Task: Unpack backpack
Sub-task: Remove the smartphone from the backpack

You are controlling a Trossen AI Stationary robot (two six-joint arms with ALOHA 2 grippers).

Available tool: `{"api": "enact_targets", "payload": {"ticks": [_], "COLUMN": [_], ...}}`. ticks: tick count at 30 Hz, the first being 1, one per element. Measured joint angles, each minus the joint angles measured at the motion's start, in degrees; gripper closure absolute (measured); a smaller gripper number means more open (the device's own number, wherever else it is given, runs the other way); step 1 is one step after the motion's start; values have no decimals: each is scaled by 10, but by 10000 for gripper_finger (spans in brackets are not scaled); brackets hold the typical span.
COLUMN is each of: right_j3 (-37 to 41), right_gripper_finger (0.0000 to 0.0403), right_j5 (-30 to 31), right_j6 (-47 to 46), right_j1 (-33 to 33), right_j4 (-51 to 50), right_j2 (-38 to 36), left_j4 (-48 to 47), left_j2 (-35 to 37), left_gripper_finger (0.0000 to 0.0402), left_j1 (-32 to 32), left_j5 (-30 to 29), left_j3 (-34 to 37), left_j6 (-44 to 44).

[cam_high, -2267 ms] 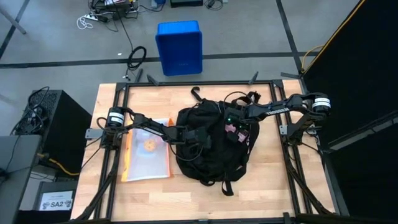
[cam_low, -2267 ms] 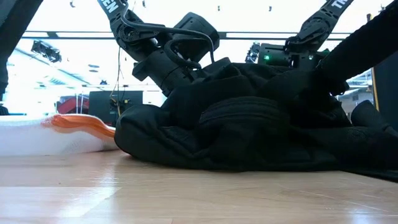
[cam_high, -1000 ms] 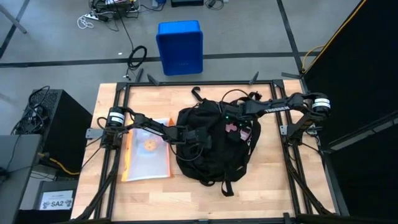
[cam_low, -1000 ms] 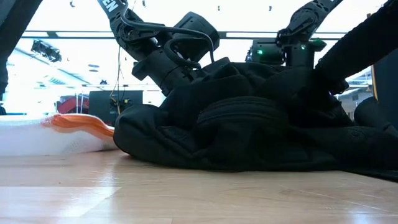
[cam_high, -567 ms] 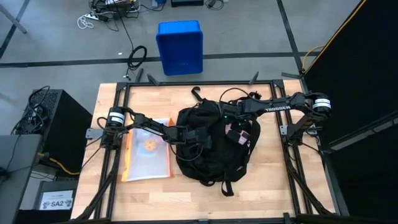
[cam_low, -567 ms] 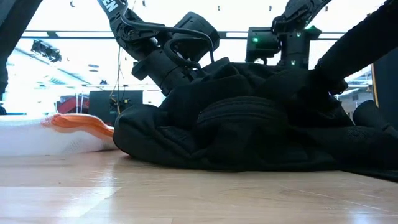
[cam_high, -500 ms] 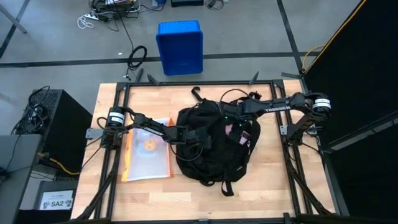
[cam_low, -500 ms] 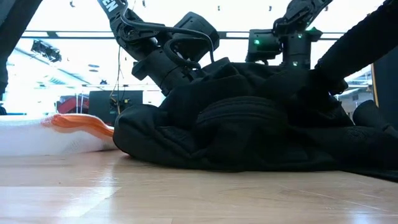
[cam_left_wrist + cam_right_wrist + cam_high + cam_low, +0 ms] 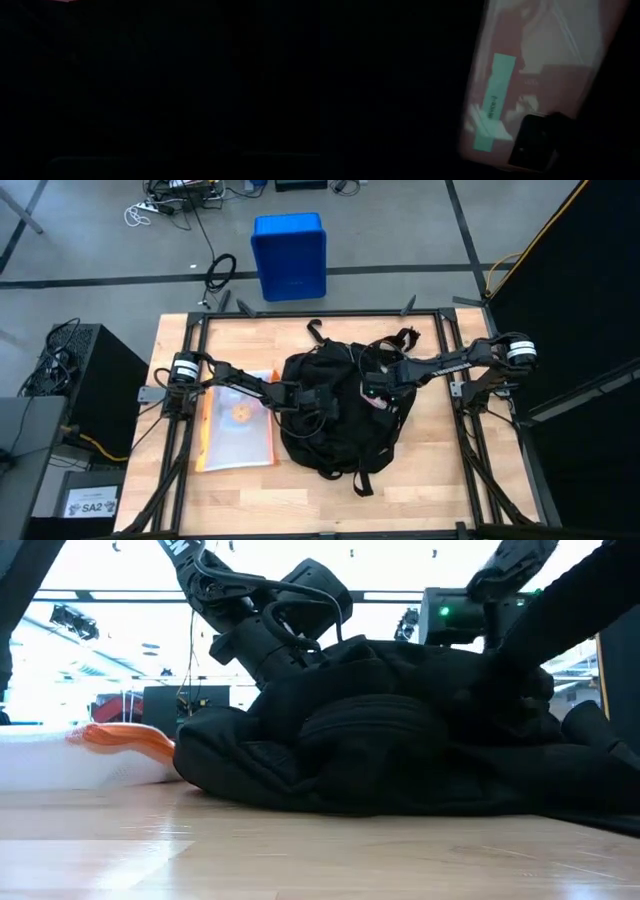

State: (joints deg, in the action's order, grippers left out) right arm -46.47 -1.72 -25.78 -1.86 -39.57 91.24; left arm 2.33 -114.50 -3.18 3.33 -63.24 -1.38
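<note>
1. From above, the backpack [image 9: 335, 415] is seen lying in the middle of the desk [image 9: 430, 480], with straps trailing off its far and near ends. The left gripper [image 9: 322, 402] is pressed into the bag's left side, its fingers closed on the black fabric. The right gripper [image 9: 377, 388] is set over the bag's right part, where a pink item [image 9: 376, 404] shows in the opening; whether its fingers are spread or hold anything cannot be told from this view. A clear folder with orange edges [image 9: 236, 433] lies flat on the desk just left of the bag. A blue crate [image 9: 288, 256] stands on the floor beyond the desk.

2. At desk height, the backpack [image 9: 400, 740] is seen as a low black heap. The left arm comes down onto the heap's left top. The folder [image 9: 90, 755] lies to its left.

3. The left wrist view is almost wholly dark.

4. In the right wrist view, a pinkish package with a pale green label [image 9: 495, 100] is framed by dark fabric, and one dark finger [image 9: 535, 142] lies across the package's edge.
</note>
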Motion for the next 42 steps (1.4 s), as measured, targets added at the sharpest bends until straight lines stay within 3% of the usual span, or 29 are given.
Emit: {"api": "enact_targets", "payload": {"ticks": [4, 13, 24, 33, 42], "right_j3": [23, 31, 33, 22, 15], "right_gripper_finger": [10, 56, 49, 54, 25], "right_j5": [37, 55, 14, -57, 45], "right_j6": [-36, -45, -37, 4, 36], "right_j1": [9, 4, -32, -54, -56], "right_j4": [27, 31, 88, 117, 105], "right_j2": [-2, -2, -2, -1, -1], "left_j4": [-68, -81, -57, -57, -56], "left_j2": [2, 2, 0, 0, 0], "left_gripper_finger": [402, 402, 402, 402, 402], "left_j1": [0, 0, -3, -3, -3], "left_j5": [0, 39, 57, 57, 56], "left_j3": [-2, -2, 1, 2, 2], "left_j6": [15, 36, 34, 22, 21]}}
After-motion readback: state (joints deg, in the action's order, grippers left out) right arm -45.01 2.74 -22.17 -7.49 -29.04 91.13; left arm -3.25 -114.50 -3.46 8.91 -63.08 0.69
